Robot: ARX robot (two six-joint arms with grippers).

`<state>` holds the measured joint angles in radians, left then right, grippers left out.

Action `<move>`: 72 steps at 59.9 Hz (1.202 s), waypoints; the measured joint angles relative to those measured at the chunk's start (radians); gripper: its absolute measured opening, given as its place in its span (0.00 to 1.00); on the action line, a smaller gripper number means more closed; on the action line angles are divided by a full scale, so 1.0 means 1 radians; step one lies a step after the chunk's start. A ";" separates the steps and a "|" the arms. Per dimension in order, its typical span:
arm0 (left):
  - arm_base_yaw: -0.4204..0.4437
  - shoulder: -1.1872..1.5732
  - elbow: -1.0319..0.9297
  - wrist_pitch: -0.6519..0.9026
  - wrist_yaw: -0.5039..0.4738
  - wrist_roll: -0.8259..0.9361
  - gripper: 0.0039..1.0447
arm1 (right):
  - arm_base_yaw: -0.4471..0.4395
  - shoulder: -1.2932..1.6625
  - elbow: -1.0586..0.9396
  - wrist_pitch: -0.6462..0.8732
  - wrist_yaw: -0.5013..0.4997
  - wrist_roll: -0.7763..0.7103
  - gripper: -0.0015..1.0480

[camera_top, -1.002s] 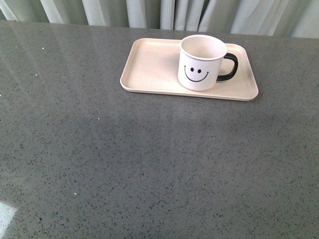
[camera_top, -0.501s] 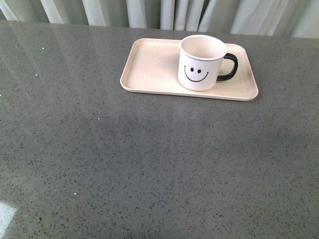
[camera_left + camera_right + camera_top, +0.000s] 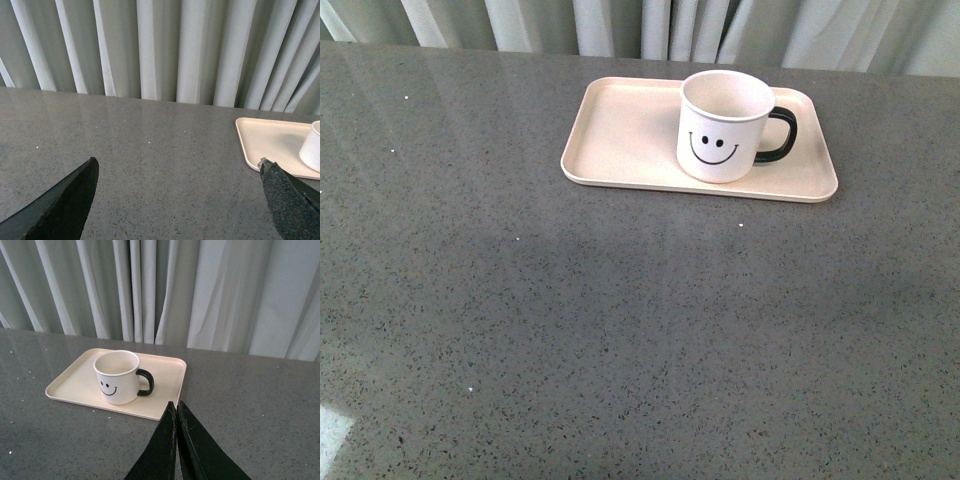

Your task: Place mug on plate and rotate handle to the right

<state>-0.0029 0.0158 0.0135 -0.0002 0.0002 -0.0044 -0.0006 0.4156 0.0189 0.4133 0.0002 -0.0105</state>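
The white smiley-face mug (image 3: 724, 128) stood upright on the flat pale pink tray (image 3: 620, 135), its shiny black loop handle (image 3: 780, 135) pointing right, so the job looked done. The left claw (image 3: 177, 192) gaped wide and empty; the right claw (image 3: 177, 412) was pinched closed on nothing, well back.

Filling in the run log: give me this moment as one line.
mug: upright on plate | handle: points right | left end effector: open, empty | right end effector: shut, empty

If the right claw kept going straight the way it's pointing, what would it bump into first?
Probably the plate, near the corner beside the mug's handle. The shut right claw points that way, though depth is hard to judge.
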 joint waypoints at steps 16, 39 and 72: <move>0.000 0.000 0.000 0.000 0.000 0.000 0.91 | 0.000 -0.108 0.000 -0.105 0.000 0.000 0.02; 0.000 0.000 0.000 0.000 0.000 0.000 0.91 | 0.000 -0.235 0.000 -0.232 0.000 0.000 0.02; 0.000 0.000 0.000 0.000 0.000 0.000 0.91 | 0.000 -0.410 0.000 -0.412 0.000 0.000 0.52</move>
<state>-0.0029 0.0158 0.0135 -0.0002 0.0002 -0.0044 -0.0002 0.0059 0.0189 0.0017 0.0002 -0.0105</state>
